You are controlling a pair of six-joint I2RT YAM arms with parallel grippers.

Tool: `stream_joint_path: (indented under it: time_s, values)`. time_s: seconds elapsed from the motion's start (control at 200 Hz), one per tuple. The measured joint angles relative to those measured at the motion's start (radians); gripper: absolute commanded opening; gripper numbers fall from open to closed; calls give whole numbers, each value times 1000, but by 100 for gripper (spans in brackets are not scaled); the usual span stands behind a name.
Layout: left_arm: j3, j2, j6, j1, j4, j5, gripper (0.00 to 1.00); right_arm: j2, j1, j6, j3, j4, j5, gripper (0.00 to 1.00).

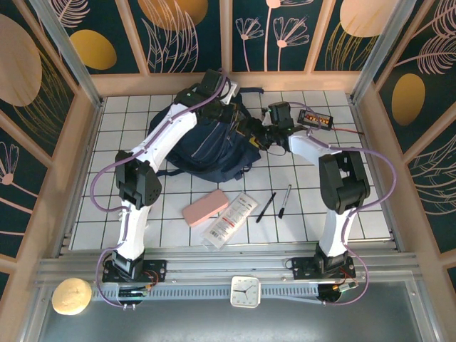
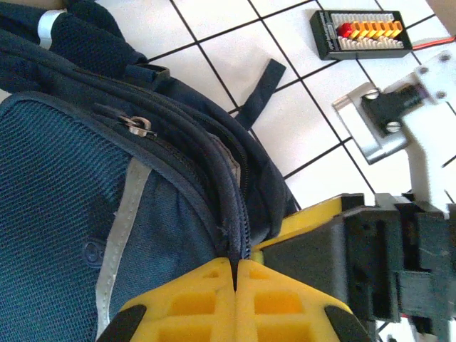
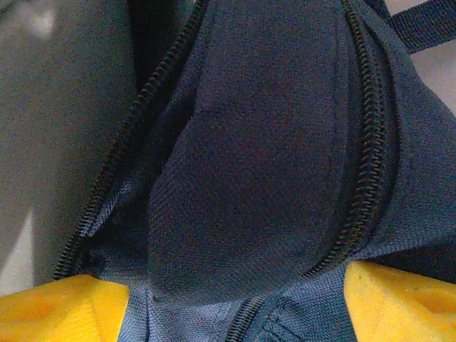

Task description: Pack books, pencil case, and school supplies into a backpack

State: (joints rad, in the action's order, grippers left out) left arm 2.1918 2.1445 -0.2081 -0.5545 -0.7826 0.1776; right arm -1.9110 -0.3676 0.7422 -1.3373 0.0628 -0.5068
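Note:
The navy backpack [image 1: 203, 142] lies at the back middle of the table. My left gripper [image 1: 244, 124] is at its right edge, shut on the zipper edge of the backpack [image 2: 85, 185], with the yellow jaws [image 2: 235, 266] pinched together on the fabric. Just right of it, my right gripper [image 1: 261, 137] stands open, its yellow fingers [image 3: 64, 310] wide apart and backpack fabric [image 3: 249, 142] bulging between them. On the tiles near the front lie the pink pencil case [image 1: 205, 207], the white booklet [image 1: 230, 219] and two dark pens [image 1: 266, 206] [image 1: 284, 200].
A black box with orange lights [image 1: 315, 117] [image 2: 361, 33] and its cable sit at the back right. A loose backpack strap [image 2: 258, 94] lies on the tiles. Wooden walls close in the table. A white clock [image 1: 245, 291] rests on the front rail.

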Motion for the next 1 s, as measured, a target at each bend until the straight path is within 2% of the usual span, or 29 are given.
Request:
stream_joint_path:
  time_s: [0.045, 0.13, 0.155, 0.45, 0.681, 0.886, 0.996]
  values:
    - [0, -5, -4, 4, 2, 8, 0, -18, -10, -13, -31, 21, 13, 51]
    - [0, -14, -15, 15, 5, 26, 0, -62, -32, -42, -104, 63, 53, 10]
    - [0, -18, -22, 21, 8, 31, 0, -73, -39, -56, -116, 69, 65, 0]
    - [0, -72, -56, 110, -11, 69, 0, -99, -56, -143, -29, 56, 169, 0]
    - [-4, -156, -56, 192, -49, 69, 0, -95, -40, -164, 75, -1, 166, 0]
    - [-31, -311, -47, 334, 3, 9, 0, -91, -24, -156, 125, -75, 149, 0]
    - [-62, -370, -32, 355, 34, 2, 0, -91, -24, -156, 127, -80, 142, 0]
